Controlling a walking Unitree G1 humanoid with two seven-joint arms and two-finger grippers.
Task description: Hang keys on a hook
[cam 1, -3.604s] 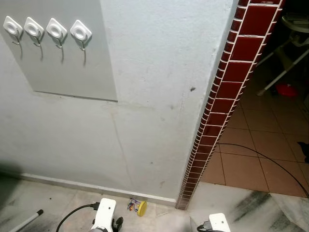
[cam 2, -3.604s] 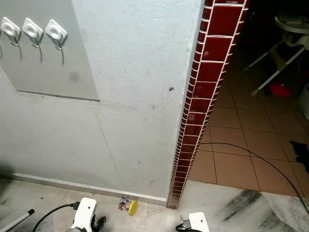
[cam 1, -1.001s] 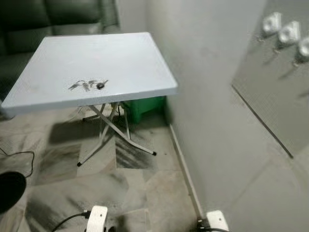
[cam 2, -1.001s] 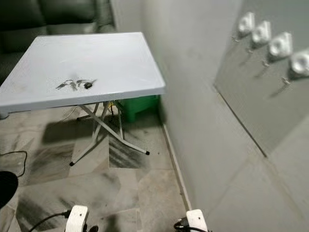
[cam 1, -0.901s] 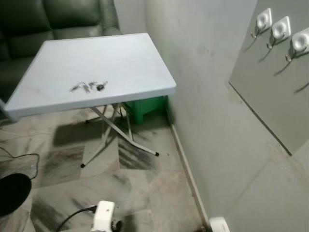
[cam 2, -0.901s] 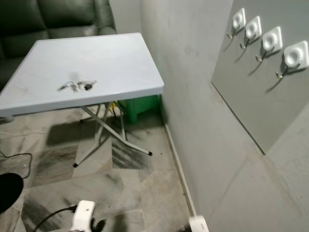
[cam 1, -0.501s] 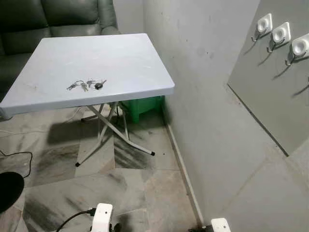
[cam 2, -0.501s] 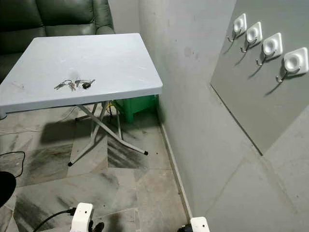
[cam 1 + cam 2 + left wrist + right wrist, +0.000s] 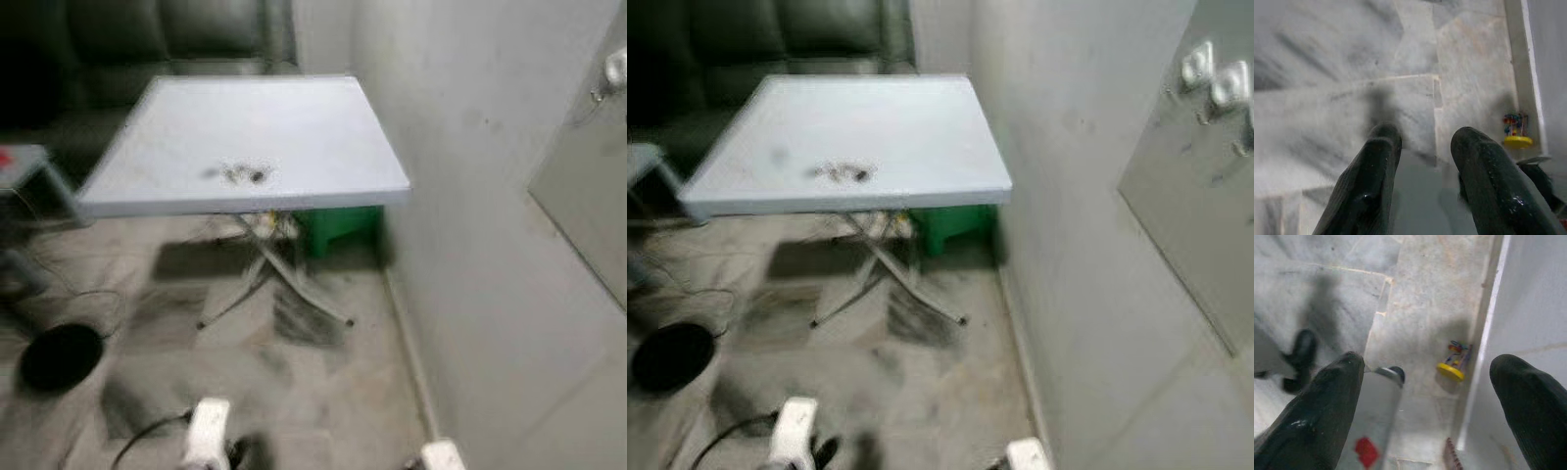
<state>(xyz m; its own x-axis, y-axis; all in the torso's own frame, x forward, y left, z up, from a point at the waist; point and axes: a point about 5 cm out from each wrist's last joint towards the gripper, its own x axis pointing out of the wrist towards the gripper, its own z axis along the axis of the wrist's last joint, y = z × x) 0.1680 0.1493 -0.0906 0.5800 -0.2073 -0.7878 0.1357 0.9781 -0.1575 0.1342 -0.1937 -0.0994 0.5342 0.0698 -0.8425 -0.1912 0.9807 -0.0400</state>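
Blurrily, the keys (image 9: 243,174) show as a small dark cluster lying on the pale folding table (image 9: 323,127), near its front edge. Bare marble floor (image 9: 921,372) lies between robot and table; the wall's hooks (image 9: 1215,80) hang to the right. Both arms hang low: left gripper (image 9: 1420,147) parted, right gripper (image 9: 1425,377) spread wide, both empty. A yellow toy (image 9: 1452,366) sits by the skirting.

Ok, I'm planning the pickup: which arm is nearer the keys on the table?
Left. The left arm hangs low, roughly in line with the keys on the table ahead. The right arm hangs further off to the side, by the wall.
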